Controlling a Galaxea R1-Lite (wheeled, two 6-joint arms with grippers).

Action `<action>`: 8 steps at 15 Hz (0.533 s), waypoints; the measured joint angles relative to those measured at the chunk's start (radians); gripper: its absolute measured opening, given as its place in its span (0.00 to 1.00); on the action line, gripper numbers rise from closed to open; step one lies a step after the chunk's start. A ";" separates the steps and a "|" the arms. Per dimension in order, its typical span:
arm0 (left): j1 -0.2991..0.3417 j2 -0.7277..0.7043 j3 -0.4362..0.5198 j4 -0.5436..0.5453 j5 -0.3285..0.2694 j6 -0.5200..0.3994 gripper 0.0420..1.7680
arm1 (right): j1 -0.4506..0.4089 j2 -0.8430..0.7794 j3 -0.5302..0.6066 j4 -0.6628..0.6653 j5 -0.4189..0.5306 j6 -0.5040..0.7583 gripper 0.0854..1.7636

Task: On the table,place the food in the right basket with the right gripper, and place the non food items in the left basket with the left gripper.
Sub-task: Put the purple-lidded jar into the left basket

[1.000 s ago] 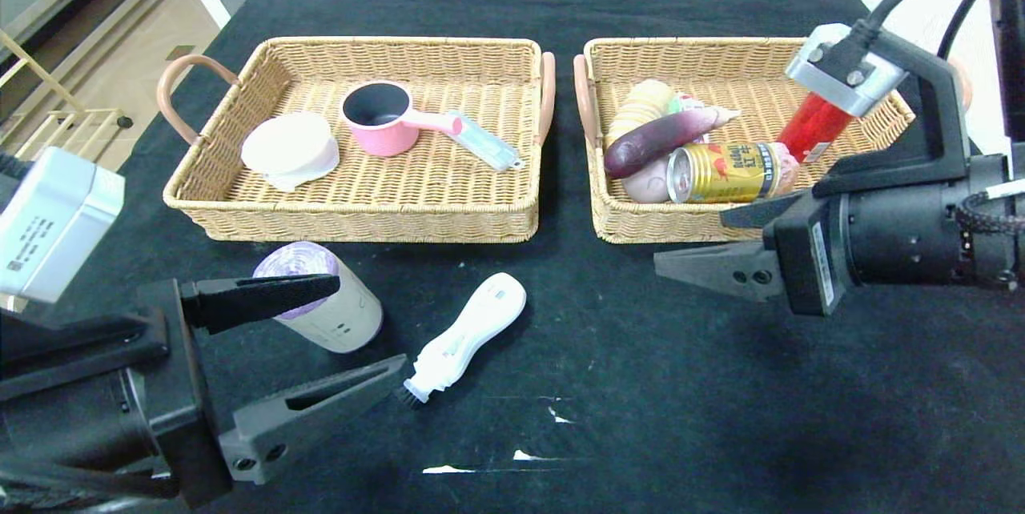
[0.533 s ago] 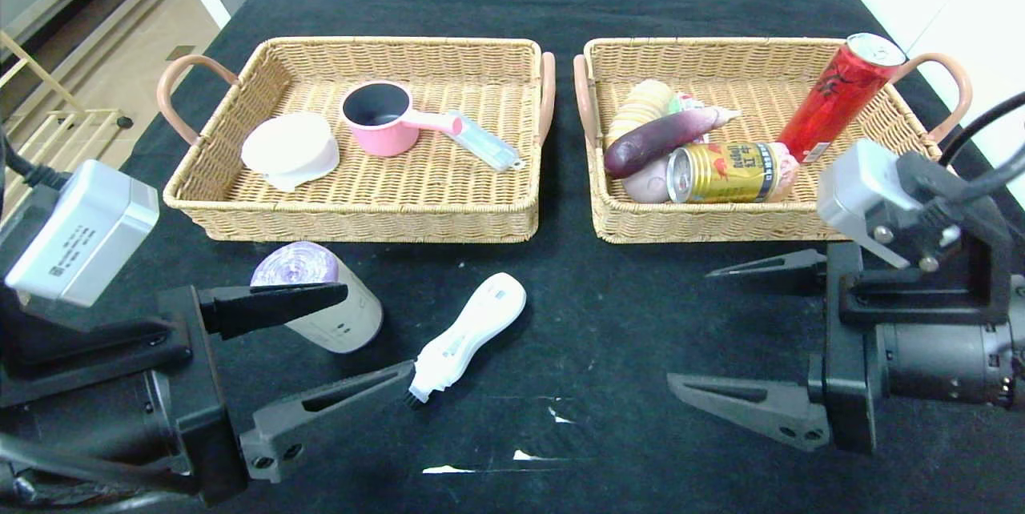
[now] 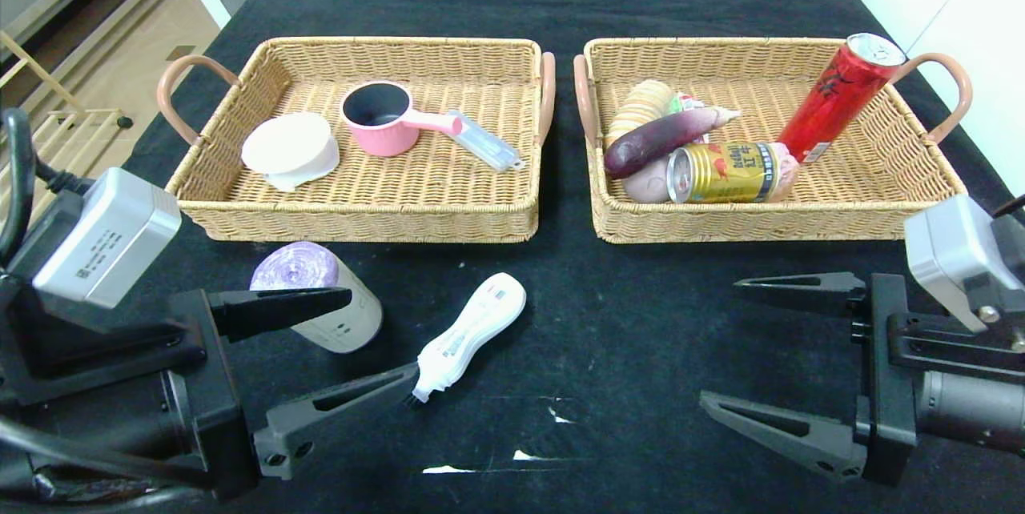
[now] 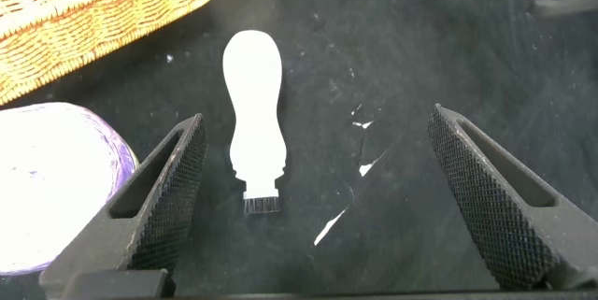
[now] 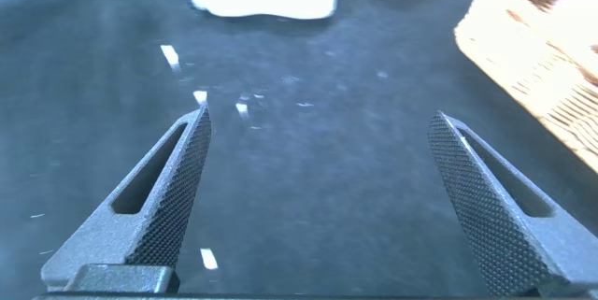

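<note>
On the black table, the beige roll with a purple top stands in front of the left basket. The white brush lies beside it, bristles toward me. My left gripper hangs open at the near left; its far finger crosses the roll and its near fingertip ends by the bristles. In the left wrist view the brush and roll lie ahead of the open left gripper. The right basket holds the red can, gold can, eggplant and potato. My right gripper stands open and empty over bare cloth at the near right.
The left basket holds a pink saucepan, a white round thing and a pale oblong item. A ridged yellowish piece lies behind the eggplant. White flecks mark the cloth near me. The table's left edge drops to the floor.
The right arm has drawn back from over the right basket to the near right and stays open; the red can leans in the basket. The left gripper has edged slightly to the right.
</note>
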 joint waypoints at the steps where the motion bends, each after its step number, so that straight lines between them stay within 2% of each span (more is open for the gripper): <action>1: 0.000 0.004 0.001 -0.001 0.001 0.000 0.97 | -0.026 0.007 0.031 -0.054 0.018 0.000 0.96; 4: 0.000 0.016 0.005 -0.010 0.007 0.000 0.97 | -0.075 0.032 0.096 -0.163 0.038 0.003 0.96; 8: -0.002 0.017 0.006 -0.011 0.025 0.007 0.97 | -0.108 0.038 0.122 -0.183 0.040 0.005 0.96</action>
